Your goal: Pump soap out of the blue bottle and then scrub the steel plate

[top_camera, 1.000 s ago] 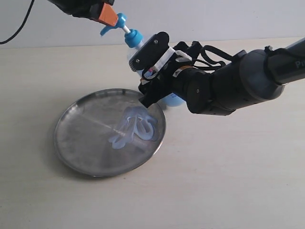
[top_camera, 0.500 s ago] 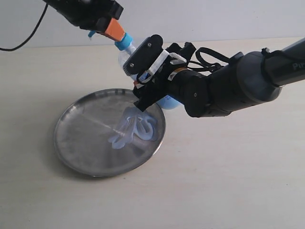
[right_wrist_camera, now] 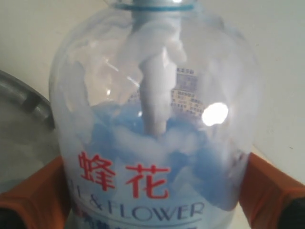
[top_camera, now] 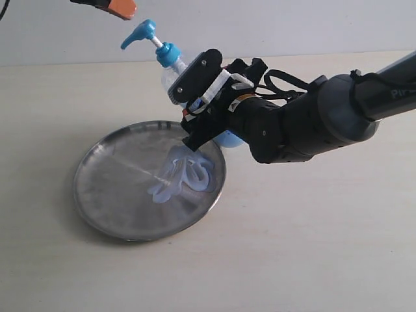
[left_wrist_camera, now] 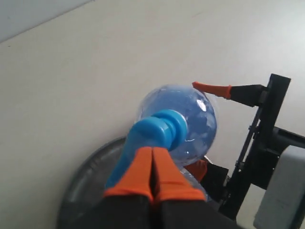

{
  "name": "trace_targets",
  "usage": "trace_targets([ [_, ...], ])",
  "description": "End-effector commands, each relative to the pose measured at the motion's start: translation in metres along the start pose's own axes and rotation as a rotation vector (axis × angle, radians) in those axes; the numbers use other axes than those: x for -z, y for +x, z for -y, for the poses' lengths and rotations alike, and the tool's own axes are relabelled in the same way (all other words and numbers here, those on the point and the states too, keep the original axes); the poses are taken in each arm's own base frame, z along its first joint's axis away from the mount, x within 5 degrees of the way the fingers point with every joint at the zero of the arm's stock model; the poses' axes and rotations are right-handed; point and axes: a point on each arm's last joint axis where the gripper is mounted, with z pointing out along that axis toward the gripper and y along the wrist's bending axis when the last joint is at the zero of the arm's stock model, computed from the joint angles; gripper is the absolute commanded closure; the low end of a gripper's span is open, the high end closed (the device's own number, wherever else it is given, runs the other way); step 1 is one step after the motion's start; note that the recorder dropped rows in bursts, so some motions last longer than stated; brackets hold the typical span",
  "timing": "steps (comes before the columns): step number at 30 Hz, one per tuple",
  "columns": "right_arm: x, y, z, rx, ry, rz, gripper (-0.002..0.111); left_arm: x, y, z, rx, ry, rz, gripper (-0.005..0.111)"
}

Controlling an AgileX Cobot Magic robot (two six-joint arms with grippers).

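The blue bottle (top_camera: 174, 75) leans over the far rim of the steel plate (top_camera: 110, 188), its pump head (top_camera: 138, 32) risen. My right gripper (top_camera: 203, 107) is shut on the bottle's body. In the right wrist view its orange fingers (right_wrist_camera: 33, 200) press both sides of the bottle (right_wrist_camera: 152, 119) by the red characters. Squiggles of pale blue soap (top_camera: 183, 174) lie on the plate's right half. My left gripper (top_camera: 121, 8) hangs above the pump head, clear of it. In the left wrist view that gripper (left_wrist_camera: 152, 174) is shut and empty over the pump head (left_wrist_camera: 157, 133).
The plate rests on a pale beige tabletop (top_camera: 312, 234). A white wall (top_camera: 292, 26) runs along the far edge. My right arm (top_camera: 312, 120) stretches in from the right, low over the table. A black cable (top_camera: 3, 10) hangs at the top left corner.
Half a second ago my left gripper was pressing the pump head down. It has since lifted up and left, and the pump head has sprung back up. The right gripper and bottle stayed put.
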Motion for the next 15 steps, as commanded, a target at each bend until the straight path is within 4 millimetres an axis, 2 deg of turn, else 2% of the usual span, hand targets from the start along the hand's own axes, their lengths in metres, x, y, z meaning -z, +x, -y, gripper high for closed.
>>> trace_targets([
  [1, -0.0005, -0.0002, -0.0005, -0.012, 0.004, 0.002, 0.108, -0.0138, 0.0001, -0.0069, 0.016, -0.004, 0.001, 0.107],
  [15, -0.0005, -0.0002, -0.0005, -0.011, 0.004, 0.002, 0.108, -0.0184, -0.0016, -0.0079, 0.004, 0.006, 0.024, 0.107],
])
